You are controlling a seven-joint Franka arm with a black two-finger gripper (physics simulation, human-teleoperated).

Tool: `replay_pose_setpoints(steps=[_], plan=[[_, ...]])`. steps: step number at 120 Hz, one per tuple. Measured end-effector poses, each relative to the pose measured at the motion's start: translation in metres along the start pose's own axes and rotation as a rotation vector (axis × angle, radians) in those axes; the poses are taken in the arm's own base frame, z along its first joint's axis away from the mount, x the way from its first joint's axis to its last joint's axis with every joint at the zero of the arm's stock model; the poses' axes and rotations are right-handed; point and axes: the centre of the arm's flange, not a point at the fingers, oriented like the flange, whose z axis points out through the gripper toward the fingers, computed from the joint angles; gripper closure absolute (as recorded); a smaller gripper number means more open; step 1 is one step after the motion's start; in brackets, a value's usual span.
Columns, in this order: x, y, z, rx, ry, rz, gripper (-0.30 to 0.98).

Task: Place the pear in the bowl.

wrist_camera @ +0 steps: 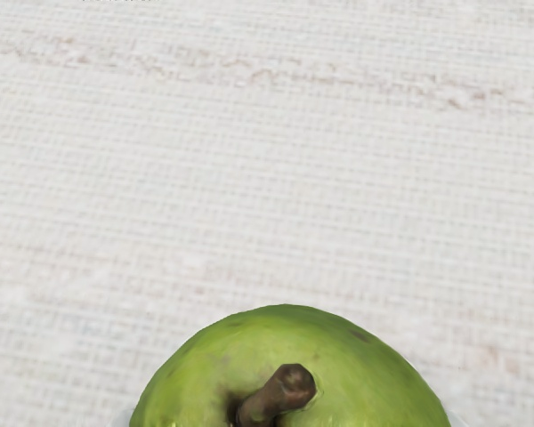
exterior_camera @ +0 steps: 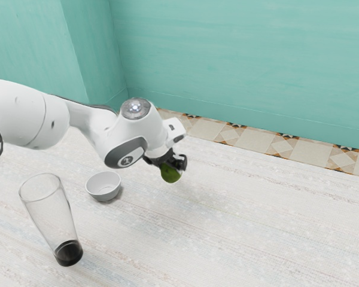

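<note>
The black gripper (exterior_camera: 171,165) is shut on the green pear (exterior_camera: 171,174), one finger on either side of it, and the pear appears held off the table. A small bowl (exterior_camera: 103,192), white inside and grey outside, stands upright on the table, toward the exterior view's left from the gripper and apart from it. In the wrist view the pear (wrist_camera: 338,365) is close under the hand with its brown stem facing the camera; its lower part is cut off there.
A tall clear glass (exterior_camera: 50,215) with a dark base stands beside the bowl, toward the exterior view's lower left. The pale table (exterior_camera: 239,227) lies beneath the arm, and a teal wall (exterior_camera: 245,66) rises behind a strip of patterned tiles.
</note>
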Motion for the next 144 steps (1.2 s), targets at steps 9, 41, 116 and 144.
replay_pose_setpoints(steps=[9, 41, 116, 144], plan=[[0.010, -0.041, 0.002, 0.028, 0.001, -0.061, 0.46], [0.034, -0.164, -0.012, 0.105, 0.031, -0.251, 0.49], [-0.032, -0.165, -0.026, 0.172, -0.120, -0.262, 0.43], [-0.035, -0.166, -0.019, 0.171, -0.147, -0.268, 0.21]])
